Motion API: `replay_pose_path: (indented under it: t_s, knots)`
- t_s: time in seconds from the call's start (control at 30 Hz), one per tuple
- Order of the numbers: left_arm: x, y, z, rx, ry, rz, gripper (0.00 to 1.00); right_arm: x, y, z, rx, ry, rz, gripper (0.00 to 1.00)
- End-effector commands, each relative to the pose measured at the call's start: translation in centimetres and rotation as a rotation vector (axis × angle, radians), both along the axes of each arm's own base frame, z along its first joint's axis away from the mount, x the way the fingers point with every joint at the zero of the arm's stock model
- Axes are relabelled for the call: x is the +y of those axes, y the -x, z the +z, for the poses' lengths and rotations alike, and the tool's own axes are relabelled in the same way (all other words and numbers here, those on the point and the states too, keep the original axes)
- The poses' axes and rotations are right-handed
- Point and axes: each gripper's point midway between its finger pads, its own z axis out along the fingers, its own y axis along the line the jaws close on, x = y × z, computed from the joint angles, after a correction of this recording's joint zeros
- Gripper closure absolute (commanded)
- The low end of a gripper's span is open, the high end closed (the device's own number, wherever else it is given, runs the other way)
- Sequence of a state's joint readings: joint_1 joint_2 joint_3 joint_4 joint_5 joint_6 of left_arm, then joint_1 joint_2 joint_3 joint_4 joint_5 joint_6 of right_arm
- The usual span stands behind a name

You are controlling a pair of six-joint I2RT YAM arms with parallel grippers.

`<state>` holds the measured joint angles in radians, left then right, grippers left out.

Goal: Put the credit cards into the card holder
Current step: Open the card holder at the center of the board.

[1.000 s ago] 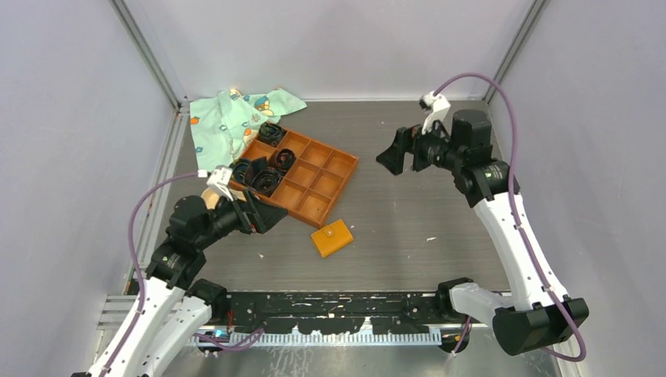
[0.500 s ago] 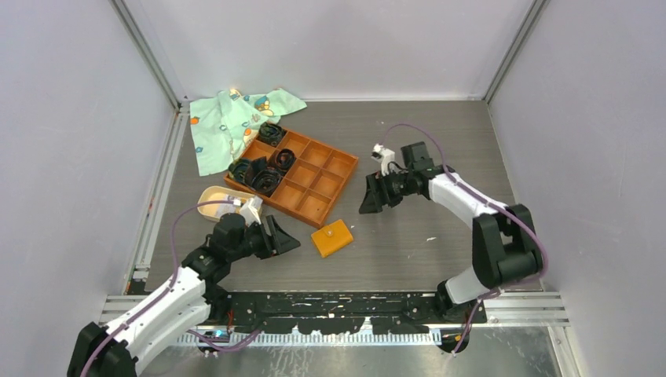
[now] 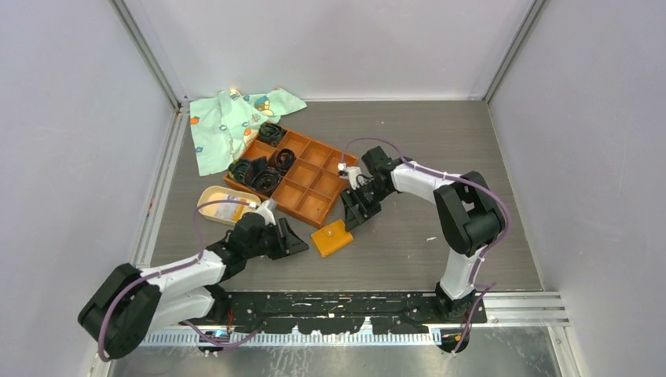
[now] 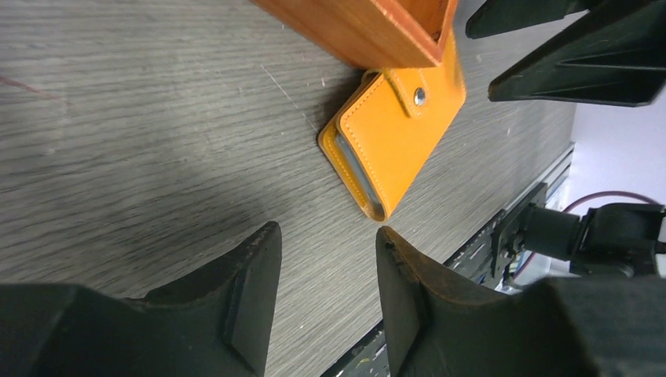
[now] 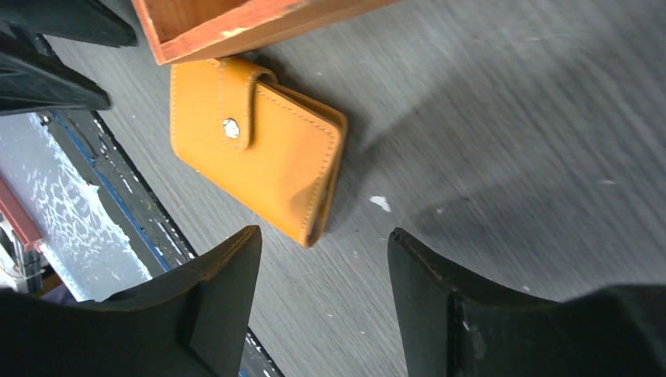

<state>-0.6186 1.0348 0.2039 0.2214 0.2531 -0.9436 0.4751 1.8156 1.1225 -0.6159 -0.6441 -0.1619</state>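
Note:
The card holder, an orange snap-button wallet (image 3: 332,238), lies closed on the table just in front of the grid tray's corner. It also shows in the left wrist view (image 4: 393,141) and the right wrist view (image 5: 259,149). Credit cards show in the beige oval tray; none lie loose on the table. The beige oval tray (image 3: 220,204) sits at the left behind my left arm. My left gripper (image 3: 294,242) (image 4: 328,232) is open and empty, low, just left of the wallet. My right gripper (image 3: 351,212) (image 5: 323,232) is open and empty, low, just behind and right of the wallet.
A large orange grid tray (image 3: 306,177) with black coiled bands (image 3: 267,177) in its left cells stands behind the wallet; its corner shows in both wrist views (image 4: 369,31) (image 5: 236,23). A green patterned cloth (image 3: 236,118) lies at the back left.
The right arm swung from the back right down and left to the wallet. The left arm stretched forward and right, low toward the wallet. The wallet has not moved.

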Motion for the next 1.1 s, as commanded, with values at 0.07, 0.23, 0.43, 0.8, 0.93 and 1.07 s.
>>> replay_pose_path:
  t_s: [0.07,0.23,0.43,0.8,0.93,1.07]
  knots:
    - [-2.9,-1.7,1.9,-0.075,0.058,-0.025,0.55,1.6,0.0,0.3,0.030,-0.027,-0.024,0.39]
    - [-4.0,-1.6,1.7,-0.072,0.057,-0.031,0.56,3.0,1.6,0.3,0.075,-0.049,0.018,0.53]
    - [-4.6,-2.1,1.1,-0.059,0.015,-0.040,0.58,3.9,6.8,2.9,0.157,-0.127,0.260,0.68]
    - [-9.0,-1.5,1.7,-0.076,0.010,-0.198,0.76,-3.0,3.9,5.6,-0.202,0.090,0.389,0.27]
    - [-11.6,-1.3,1.8,-0.092,0.028,-0.256,0.76,-2.8,5.0,6.7,-0.452,-0.060,0.505,0.09]
    - [-13.0,-1.6,1.7,-0.108,0.049,-0.282,0.74,-2.7,6.9,5.9,-0.660,-0.198,0.662,0.01]
